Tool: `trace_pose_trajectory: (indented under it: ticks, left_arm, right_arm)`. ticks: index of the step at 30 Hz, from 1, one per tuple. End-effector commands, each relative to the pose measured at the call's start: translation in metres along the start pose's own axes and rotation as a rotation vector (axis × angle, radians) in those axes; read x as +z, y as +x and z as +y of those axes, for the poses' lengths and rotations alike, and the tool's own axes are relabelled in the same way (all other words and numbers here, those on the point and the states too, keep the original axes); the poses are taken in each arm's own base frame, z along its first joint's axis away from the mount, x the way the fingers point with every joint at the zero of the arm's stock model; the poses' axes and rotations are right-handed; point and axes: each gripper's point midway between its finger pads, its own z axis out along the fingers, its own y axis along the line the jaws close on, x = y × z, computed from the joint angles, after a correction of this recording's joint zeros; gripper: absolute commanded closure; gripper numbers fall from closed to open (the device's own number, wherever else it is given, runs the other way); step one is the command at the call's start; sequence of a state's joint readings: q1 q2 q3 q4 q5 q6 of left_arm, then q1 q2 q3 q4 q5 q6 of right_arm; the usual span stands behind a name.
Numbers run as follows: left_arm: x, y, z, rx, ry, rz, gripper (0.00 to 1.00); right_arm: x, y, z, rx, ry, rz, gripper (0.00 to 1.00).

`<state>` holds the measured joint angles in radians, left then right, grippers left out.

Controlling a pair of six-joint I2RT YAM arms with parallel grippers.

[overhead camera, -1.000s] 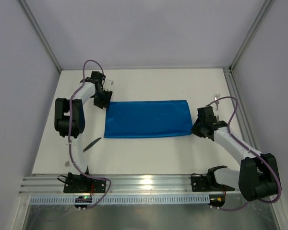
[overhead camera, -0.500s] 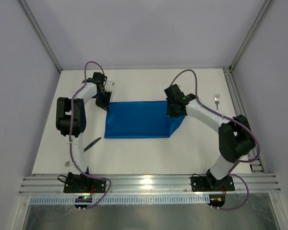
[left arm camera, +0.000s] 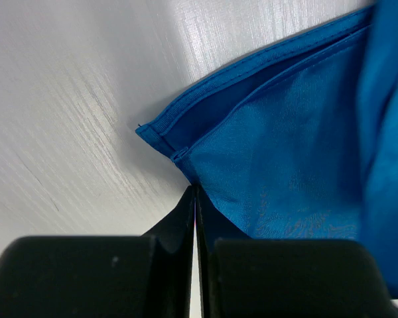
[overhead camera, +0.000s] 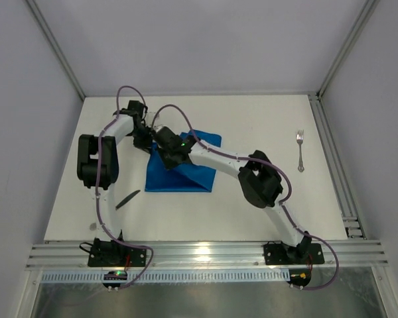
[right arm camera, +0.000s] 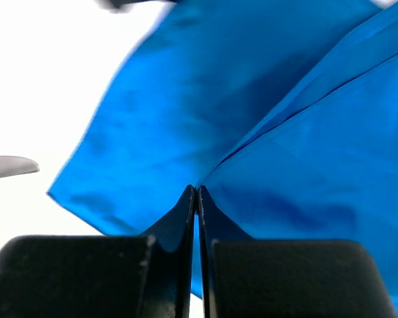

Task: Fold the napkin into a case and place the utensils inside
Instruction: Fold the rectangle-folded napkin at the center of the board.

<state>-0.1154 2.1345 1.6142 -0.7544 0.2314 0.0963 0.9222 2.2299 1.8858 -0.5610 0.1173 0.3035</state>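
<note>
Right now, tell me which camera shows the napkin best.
The top view: it shows nearly the whole napkin, half folded over, though the right arm crosses it. The left wrist view shows only one hemmed corner up close; the right wrist view shows blue folds, a corner and a knife tip.

Smooth, slightly glossy cloth napkin (left arm camera: 285, 165); matt white table (left arm camera: 66, 99), perhaps laminate.

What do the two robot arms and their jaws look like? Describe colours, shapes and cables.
Both the left arm and right arm have white tube-like links joined by bulky black joint housings. A thin purple cable loops along each. The jaws are black, blocky at the base and tapering to thin tips.
</note>
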Motion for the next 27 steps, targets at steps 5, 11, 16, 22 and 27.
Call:
trace_pose_trajectory:
  ticks: [5,11,16,22,27]
  left_arm:
    - [0.017,0.017,0.002,-0.014,0.056,0.046,1.00]
    - [0.018,0.018,0.000,-0.017,0.071,0.046,1.00]
    - [0.017,0.016,-0.001,-0.019,0.074,0.042,1.00]
    - [0.015,0.014,0.000,-0.011,0.071,0.036,1.00]
    - [0.007,0.006,0.004,0.003,0.041,0.023,0.96]
  right_arm:
    - [0.006,-0.014,0.088,-0.202,-0.207,-0.107,0.96]
    - [0.007,-0.008,0.111,-0.184,-0.302,-0.112,0.96]
    - [-0.004,-0.004,0.125,-0.219,-0.346,-0.145,0.96]
    - [-0.002,0.000,0.122,-0.215,-0.335,-0.139,0.96]
    - [-0.007,-0.002,0.122,-0.215,-0.335,-0.138,0.86]
